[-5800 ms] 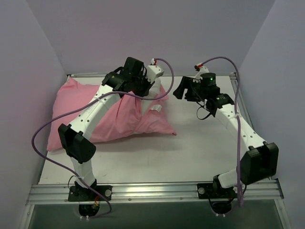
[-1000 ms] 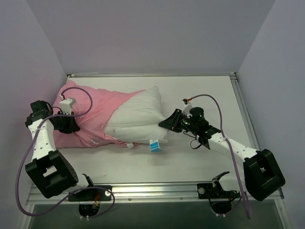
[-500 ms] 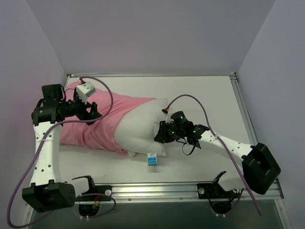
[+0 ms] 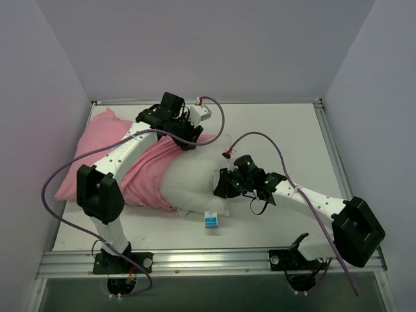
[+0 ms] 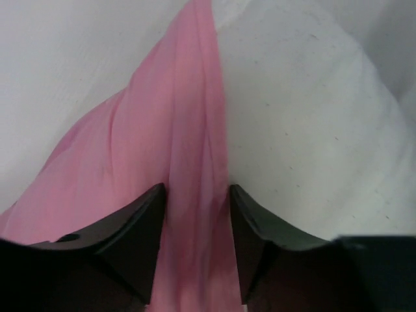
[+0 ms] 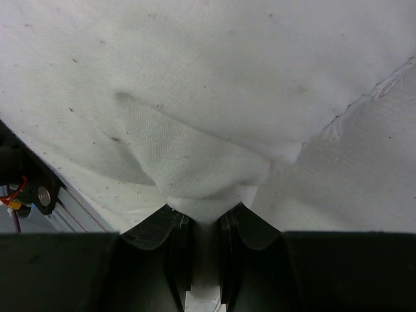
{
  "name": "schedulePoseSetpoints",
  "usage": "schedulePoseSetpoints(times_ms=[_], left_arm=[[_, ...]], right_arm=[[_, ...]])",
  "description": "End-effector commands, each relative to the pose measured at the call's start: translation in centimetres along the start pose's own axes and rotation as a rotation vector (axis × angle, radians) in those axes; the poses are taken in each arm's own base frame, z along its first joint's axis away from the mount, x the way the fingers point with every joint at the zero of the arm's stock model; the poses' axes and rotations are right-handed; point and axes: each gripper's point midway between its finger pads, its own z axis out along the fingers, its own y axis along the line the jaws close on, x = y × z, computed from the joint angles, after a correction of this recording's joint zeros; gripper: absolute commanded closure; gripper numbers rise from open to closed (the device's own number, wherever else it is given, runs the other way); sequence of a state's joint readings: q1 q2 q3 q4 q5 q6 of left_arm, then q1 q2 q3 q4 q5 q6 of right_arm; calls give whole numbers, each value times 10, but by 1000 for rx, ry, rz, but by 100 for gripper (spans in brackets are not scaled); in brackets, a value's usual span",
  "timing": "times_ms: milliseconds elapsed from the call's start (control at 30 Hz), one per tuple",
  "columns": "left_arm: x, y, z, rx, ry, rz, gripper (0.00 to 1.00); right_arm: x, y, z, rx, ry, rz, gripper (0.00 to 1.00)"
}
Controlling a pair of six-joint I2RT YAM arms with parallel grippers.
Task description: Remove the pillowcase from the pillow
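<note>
Obs., overhead view: the pillow [image 4: 192,181] lies flat on the tabletop [image 4: 273,130], long axis running roughly left to right. Its right half is bare. Its left half is inside the pink pillowcase [image 4: 104,159], which trails off toward the left wall. Small sewn tag [image 4: 210,220] lies at the pillow's near edge.

Right end effector [image 4: 222,185]: jaws narrow, closed on the pillow's right-hand corner. The wrist view shows white cloth bunched into a peak between the fingers [image 6: 174,224]. The whole pillow stretches away from this end effector to its left.

Left end effector [image 4: 187,138]: sits at the pillow's far long edge, where the rim of the pillowcase crosses the white cloth. In the wrist view the jaws stand partly apart astride a pink fold, with bare pillow just to the right of it. Cannot tell whether the fold is actually pinched or only straddled.

Judgement: the move turns on the long axis. The covered end lies to the left of both end effectors, so the case has to slide off leftward along that axis against the right-hand anchor. The left arm is the nearer one to the rim. Roughly half the pillow is out.
</note>
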State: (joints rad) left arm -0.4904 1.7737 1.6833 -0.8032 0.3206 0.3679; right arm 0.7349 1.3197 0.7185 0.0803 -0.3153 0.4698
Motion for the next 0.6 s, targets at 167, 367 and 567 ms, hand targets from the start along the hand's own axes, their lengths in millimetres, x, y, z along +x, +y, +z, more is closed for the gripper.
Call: schedulePoseSetpoints(times_ms=[167,367,567], left_arm=[[-23,47,16,-163,-14,-60,79],[-31,109,14,-361,-33,-151,85],[38,228,-13,-636,103,-261,98]], right_arm=[[32,-21,-11,91,78,19,100],[54,-29,-11,114,141,73,100],[83,-37,-21,133,170,171,100]])
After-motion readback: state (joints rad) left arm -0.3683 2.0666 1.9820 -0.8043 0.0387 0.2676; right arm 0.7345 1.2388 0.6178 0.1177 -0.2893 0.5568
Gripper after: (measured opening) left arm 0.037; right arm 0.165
